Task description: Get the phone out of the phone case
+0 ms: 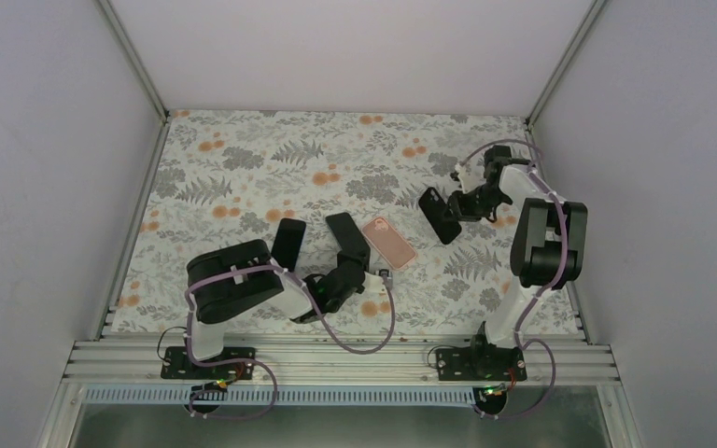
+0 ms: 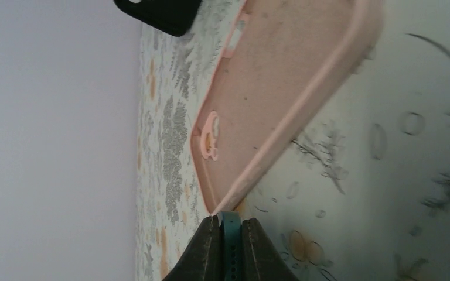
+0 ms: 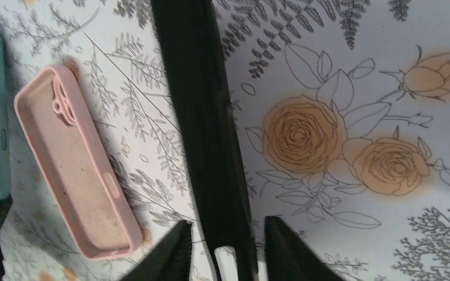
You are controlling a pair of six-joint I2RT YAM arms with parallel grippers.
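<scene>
An empty pink phone case (image 1: 389, 243) lies open side up at the table's middle. It also shows in the left wrist view (image 2: 275, 88) and the right wrist view (image 3: 76, 170). My left gripper (image 1: 348, 268) is shut on the edge of a dark phone with a teal rim (image 1: 345, 236), whose rim sits between the fingers (image 2: 230, 228) right at the pink case's corner. My right gripper (image 1: 460, 205) is open around a black case (image 1: 439, 216), which stands edge-on between the fingers (image 3: 208, 117) with a gap on each side.
A second black phone-shaped item (image 1: 288, 241) lies left of the left gripper. White walls close in the floral table (image 1: 243, 159) on three sides. The metal rail (image 1: 336, 359) runs along the near edge.
</scene>
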